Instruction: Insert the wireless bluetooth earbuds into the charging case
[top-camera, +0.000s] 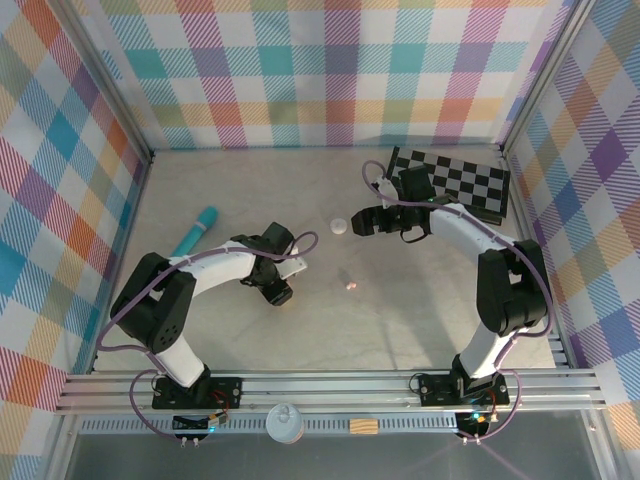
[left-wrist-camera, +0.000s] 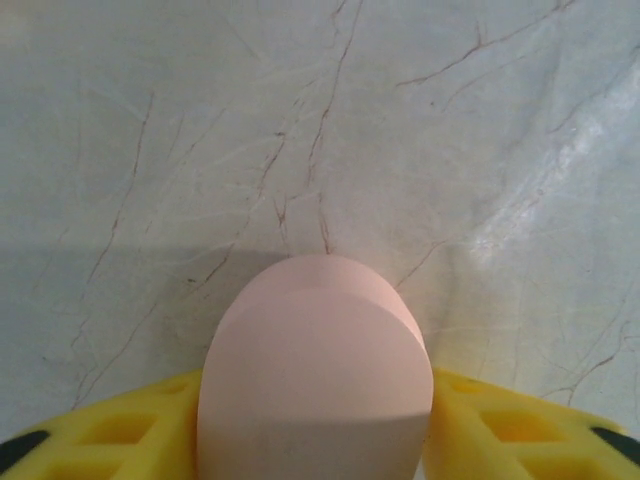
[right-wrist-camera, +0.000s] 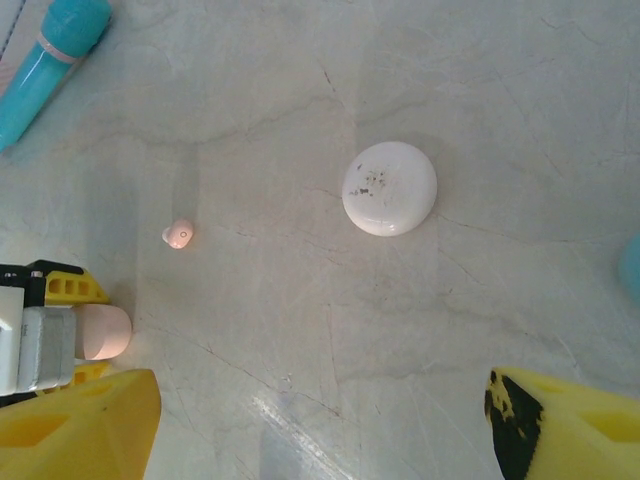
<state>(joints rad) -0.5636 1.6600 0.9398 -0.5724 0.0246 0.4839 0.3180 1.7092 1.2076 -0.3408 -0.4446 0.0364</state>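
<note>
While the left end effector is closed on the pink charging case, its yellow fingers press the pebble-shaped shell from both sides. In the left wrist view the case's rounded end points out over the veined, pale desk. I cannot tell from these views whether the case touches the desk or whether its lid is shut.

The pink earbud lies by itself on the desk, outside any case. It is to the right of the left end effector and apart from it, roughly in the middle of the working area. In the right wrist view it shows as a tiny rounded bit with a small dot on top.

The right end effector is open, its yellow fingers spread wide with nothing between them. It points left towards the white charging case, which sits closed on the desk just beside it and farther away than the earbud. Dark specks mark the top of that case.

A teal tube lies at an angle on the left side of the desk, apart from the left arm. A black-and-white checkerboard lies flat at the far right, partly under the right arm.
</note>
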